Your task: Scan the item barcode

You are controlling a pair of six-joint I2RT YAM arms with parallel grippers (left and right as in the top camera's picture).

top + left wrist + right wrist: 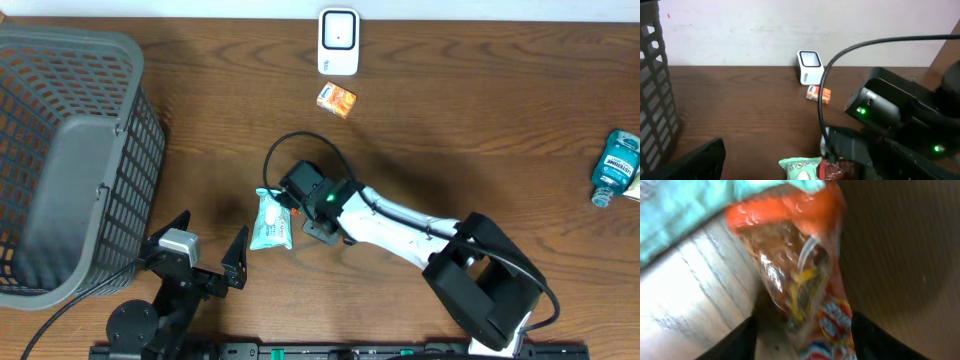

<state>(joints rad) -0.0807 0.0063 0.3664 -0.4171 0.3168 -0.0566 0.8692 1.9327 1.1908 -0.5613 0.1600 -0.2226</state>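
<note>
The snack packet (272,222) lies on the wooden table (450,130), in front of the middle of the robot and well apart from the white scanner (338,42) at the far edge. The right gripper (802,340) is placed around the packet, which shows between its two dark fingers (735,340), but it is not possible to tell if they already press on it. The left gripper (208,245) is spread wide and empty, near the grey basket (60,60).
</note>
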